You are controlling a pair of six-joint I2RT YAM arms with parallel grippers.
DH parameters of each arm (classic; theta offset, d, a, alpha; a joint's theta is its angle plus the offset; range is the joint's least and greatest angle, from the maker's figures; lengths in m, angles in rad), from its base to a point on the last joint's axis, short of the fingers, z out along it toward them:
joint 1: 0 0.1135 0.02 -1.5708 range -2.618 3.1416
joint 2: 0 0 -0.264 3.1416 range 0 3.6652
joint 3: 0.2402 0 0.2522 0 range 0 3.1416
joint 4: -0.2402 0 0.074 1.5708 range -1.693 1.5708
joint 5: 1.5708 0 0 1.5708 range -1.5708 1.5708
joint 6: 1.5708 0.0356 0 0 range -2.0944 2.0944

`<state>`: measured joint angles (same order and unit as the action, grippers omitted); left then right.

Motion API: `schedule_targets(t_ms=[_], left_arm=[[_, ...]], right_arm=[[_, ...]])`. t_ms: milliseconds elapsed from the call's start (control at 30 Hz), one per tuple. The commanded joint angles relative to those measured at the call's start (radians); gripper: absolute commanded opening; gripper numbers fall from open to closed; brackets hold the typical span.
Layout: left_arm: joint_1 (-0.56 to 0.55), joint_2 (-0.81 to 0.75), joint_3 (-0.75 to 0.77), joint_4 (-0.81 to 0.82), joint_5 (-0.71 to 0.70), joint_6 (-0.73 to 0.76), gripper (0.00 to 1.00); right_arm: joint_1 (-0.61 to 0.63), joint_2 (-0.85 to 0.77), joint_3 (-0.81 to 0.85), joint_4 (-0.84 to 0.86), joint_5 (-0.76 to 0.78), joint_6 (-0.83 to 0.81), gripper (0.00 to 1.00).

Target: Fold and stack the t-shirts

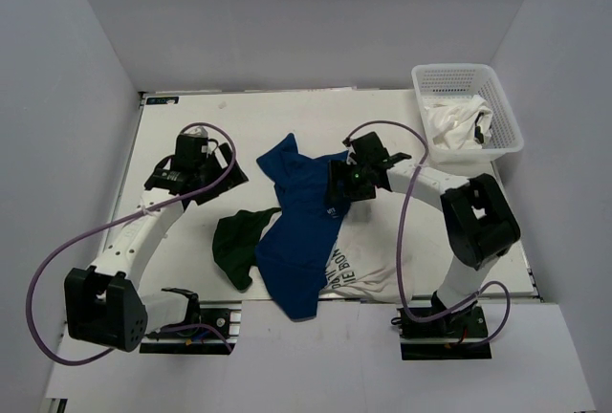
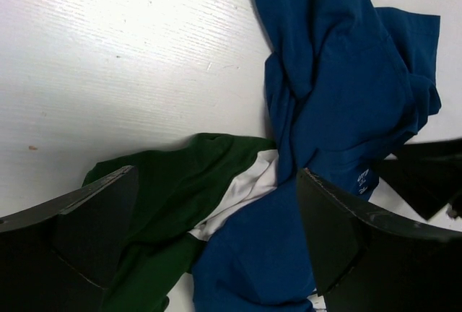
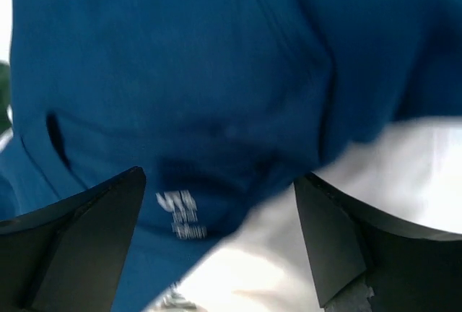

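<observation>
Top external, blue shirt (image 1: 295, 241) over white shirt (image 1: 371, 277), print (image 1: 341, 268) half-hidden

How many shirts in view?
3, maybe more: blue shirt mid-table; green-sleeved white shirt partly under it; white cloth bunched in the basket, which could be several shirts.

Not much legible tbh. Dark print on the white t-shirt (image 1: 373, 274), at the near edge of the tabletop (image 1: 239, 117), maybe "BO". The tiny white print on the blue t-shirt (image 3: 216, 74) is too blurry.
</observation>
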<state>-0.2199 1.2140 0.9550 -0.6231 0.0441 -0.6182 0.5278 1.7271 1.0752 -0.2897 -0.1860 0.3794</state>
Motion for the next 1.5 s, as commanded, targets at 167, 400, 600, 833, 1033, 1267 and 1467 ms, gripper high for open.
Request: schedule_targets(t_ms=[167,400,600,833,1033,1267,1467], left_arm=[[0.002,-0.076,-0.001,-0.041,-0.013,-0.005,1.0],[0.002,-0.067,-0.001,-0.041,-0.004,-0.005,1.0],[0.002,-0.076,-0.01,-0.041,-0.004,-0.005,1.0],[0.002,-0.096,-0.01,-0.023,-0.004,-0.005,1.0],[0.002,-0.087,-0.019,-0.013,0.014,-0.005,1.0],[0.002,-0.077,-0.019,-0.013,0.014,-0.005,1.0],[0.002,-0.077,-0.019,-0.023,0.005,-0.005,1.0]], right_arm=[[0.009,0.039,0.069,0.061,0.016,0.029,0.48],[0.008,0.029,0.104,0.073,-0.061,0.006,0.0],[0.006,-0.129,0.161,0.138,0.0,-0.052,0.0],[-0.003,-0.348,0.324,0.159,0.299,-0.157,0.0],[-0.009,-0.397,0.471,0.251,0.598,-0.29,0.0],[-0.064,-0.275,0.684,0.373,0.812,-0.512,0.0],[-0.158,-0.097,0.913,0.512,0.941,-0.731,0.0]])
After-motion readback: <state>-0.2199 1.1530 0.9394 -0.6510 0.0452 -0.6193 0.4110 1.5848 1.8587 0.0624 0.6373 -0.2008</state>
